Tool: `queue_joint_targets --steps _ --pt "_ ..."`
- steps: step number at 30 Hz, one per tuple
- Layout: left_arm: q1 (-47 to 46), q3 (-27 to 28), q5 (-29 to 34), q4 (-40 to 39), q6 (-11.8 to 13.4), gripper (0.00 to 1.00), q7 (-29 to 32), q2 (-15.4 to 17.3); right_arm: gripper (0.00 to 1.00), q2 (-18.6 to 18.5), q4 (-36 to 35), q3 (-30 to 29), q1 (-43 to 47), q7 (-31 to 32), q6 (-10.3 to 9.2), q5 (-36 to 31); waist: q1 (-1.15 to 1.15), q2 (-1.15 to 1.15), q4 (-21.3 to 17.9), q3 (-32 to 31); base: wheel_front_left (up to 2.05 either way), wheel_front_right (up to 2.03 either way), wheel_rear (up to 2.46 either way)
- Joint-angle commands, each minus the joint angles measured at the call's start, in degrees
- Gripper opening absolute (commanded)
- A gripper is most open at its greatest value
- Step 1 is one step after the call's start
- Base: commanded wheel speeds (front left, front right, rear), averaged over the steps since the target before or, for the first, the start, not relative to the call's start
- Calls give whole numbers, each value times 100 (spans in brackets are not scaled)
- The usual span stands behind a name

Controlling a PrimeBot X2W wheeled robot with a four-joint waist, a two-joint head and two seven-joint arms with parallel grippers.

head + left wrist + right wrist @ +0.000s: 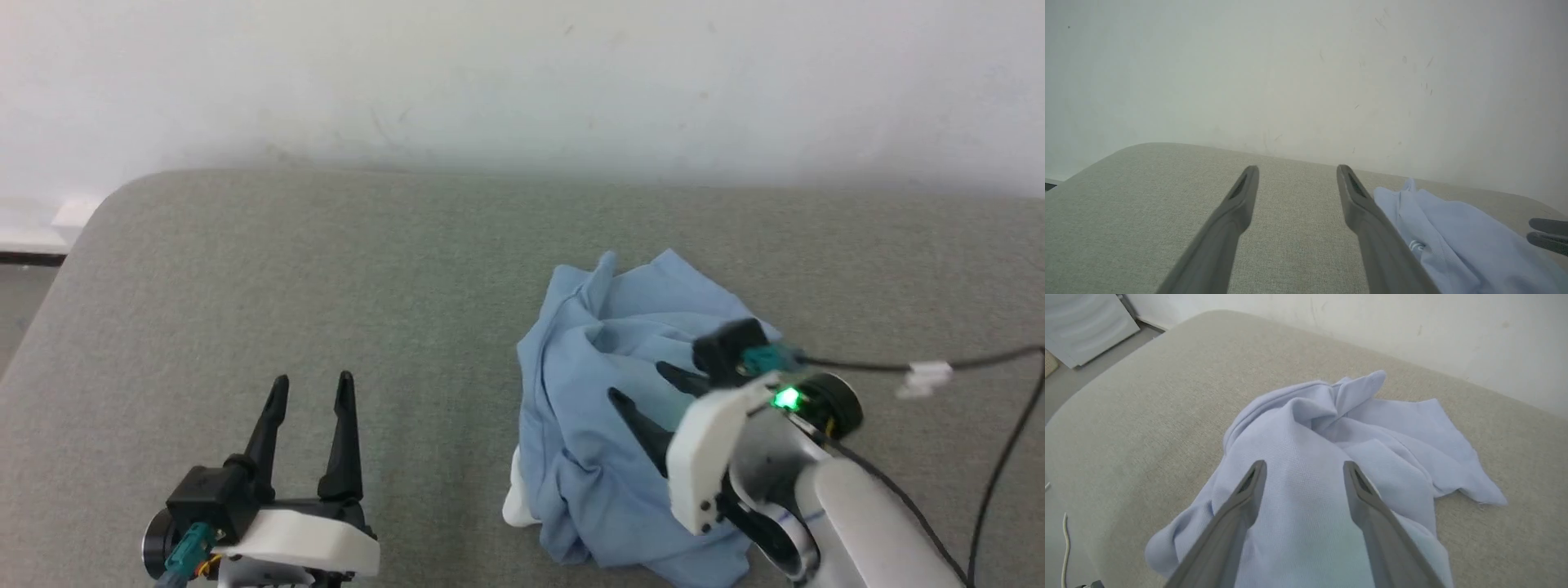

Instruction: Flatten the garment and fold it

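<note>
Nearest, low left in the head view: left pincer [313, 378], fingers spread wide, nothing between them, poised above bare grey fabric-covered tabletop [326, 261]. Same from the left wrist view: left pincer [1295, 167] wide, only grey weave behind the gap.

Low right in the head view: right pincer [637, 380] on a pale forearm with a green light lit, fingers wide apart, angled up and left over the garment [588, 343]. Nothing gripped. Contact with the cloth: cannot tell. From the right wrist view: right pincer [1304, 463] open, blue cloth behind both fingers.

Garment: light blue, crumpled in a loose heap right of centre on the tabletop, not flattened, not folded. Small white part [516, 502] poking out at the near left edge. Folds bunched to a ridge in the middle; one flap [1453, 457] spread flat towards the far side. Well apart from the left pincer.

Right edge of the head view: dark cable [865, 365] with a white clip.

Farthest: pale scuffed wall [522, 82] just behind the far edge of the tabletop.
</note>
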Motion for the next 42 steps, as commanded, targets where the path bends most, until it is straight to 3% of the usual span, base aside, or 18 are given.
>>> queue_joint_targets --steps 1,5,6,7,8,9,14,20,24,30,31,32,33,38,42 --pt "-96 -11 3 34 -38 100 -25 -29 100 -34 89 99 -188 86 -6 109 0 0 97 65 0 0 0" --pt "-157 -36 9 92 -52 100 -26 -87 100 -204 676 568 -680 562 -6 409 0 0 119 100 0 0 0" --pt "-164 -33 12 103 -54 100 -27 -95 88 -223 827 668 -743 674 -6 506 0 0 114 104 0 0 0" --pt "-166 -29 15 114 -55 100 -27 -104 44 -261 944 773 -805 750 -6 569 0 0 104 104 0 0 0" --pt "-164 -21 17 124 -53 100 -27 -113 17 -293 1025 849 -856 765 -6 628 0 0 88 102 0 0 0" --pt "-157 -9 23 128 -48 100 -27 -119 0 -316 1084 909 -886 758 -6 696 0 0 62 98 0 0 0" --pt "-106 23 49 160 -47 100 -27 -136 0 -463 906 669 -913 33 -6 745 0 0 -104 57 0 0 0" --pt "-40 39 73 192 -60 100 -28 -113 0 -441 -68 -769 131 -653 -6 500 0 0 -313 -54 0 0 0" --pt "15 49 70 187 -46 100 -28 -107 0 -182 -793 -1661 1443 -428 -6 202 0 0 -460 -90 0 0 0" --pt "30 41 52 235 -40 100 -28 -80 1 182 -1539 -1812 3062 313 -6 111 0 0 -635 -95 0 0 0" --pt "35 38 48 242 -38 100 -28 -78 38 212 -1638 -1814 3191 369 -6 123 0 0 -656 -104 0 0 0" --pt "42 34 43 249 -37 100 -27 -76 91 232 -1758 -1831 3272 359 -6 100 0 0 -671 -110 0 0 0" --pt "46 26 41 259 -39 100 -25 -72 100 249 -1882 -1863 3311 304 -6 80 0 0 -680 -116 0 0 0" --pt "26 -20 32 280 -47 100 -23 -68 100 309 -2421 -2131 3062 -231 -6 158 0 0 -658 -136 0 0 0" --pt "-35 -45 35 237 -32 100 -24 -85 100 146 -2158 -2375 2483 -270 -6 286 0 0 -570 -62 0 0 0"
